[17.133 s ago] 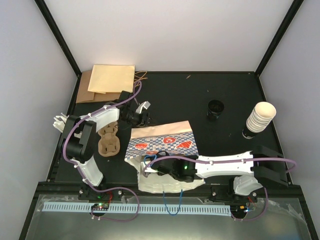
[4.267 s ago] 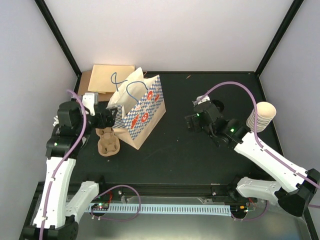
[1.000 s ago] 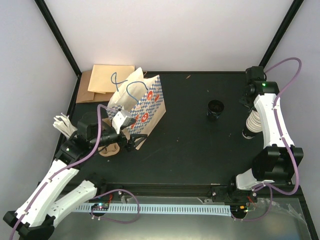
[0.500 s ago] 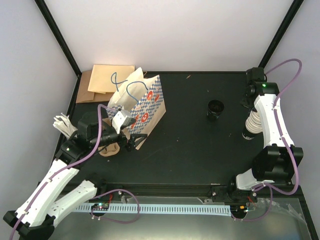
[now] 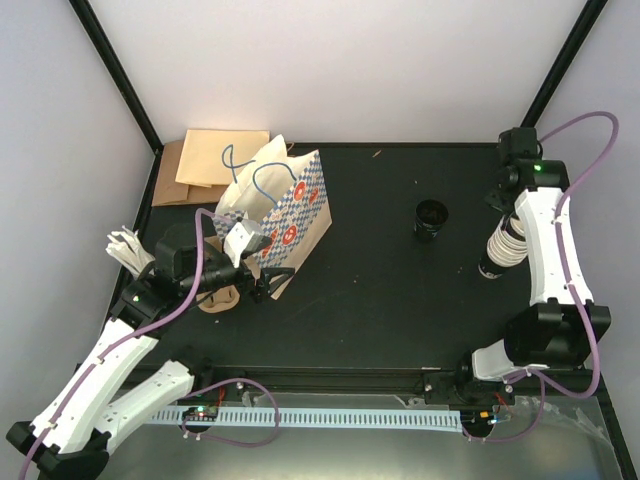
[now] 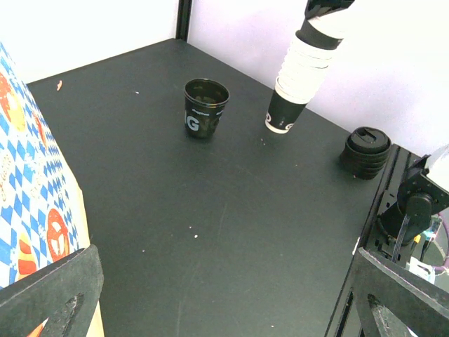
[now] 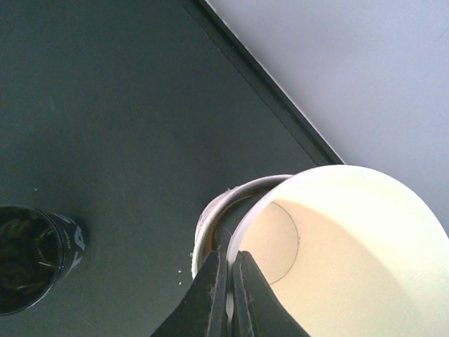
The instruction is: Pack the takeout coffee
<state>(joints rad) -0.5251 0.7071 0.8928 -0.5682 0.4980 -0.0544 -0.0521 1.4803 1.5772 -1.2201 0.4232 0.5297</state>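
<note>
In the right wrist view my right gripper (image 7: 228,256) is shut on the rolled rim of a cream-white paper cup (image 7: 351,260). The cup is tipped just above the rim of the cup stack (image 7: 210,210) below it. From the top view the right arm covers the top of that stack (image 5: 500,245) at the table's right side. The left wrist view shows the stack (image 6: 302,77) leaning, with a pile of round black lids (image 6: 366,151) beside it. My left gripper (image 5: 262,283) is open and empty, high next to the blue-checked bag (image 5: 275,205).
A black cup (image 5: 432,217) stands open in the middle right of the table. Flat brown paper bags (image 5: 215,160) lie at the back left corner. A brown cup carrier (image 5: 213,298) is partly hidden under the left arm. White items (image 5: 125,243) lie at the left edge.
The right wrist has shifted slightly right and back, and more of the cup stack now shows, leaning. The left arm has risen and is now still.
</note>
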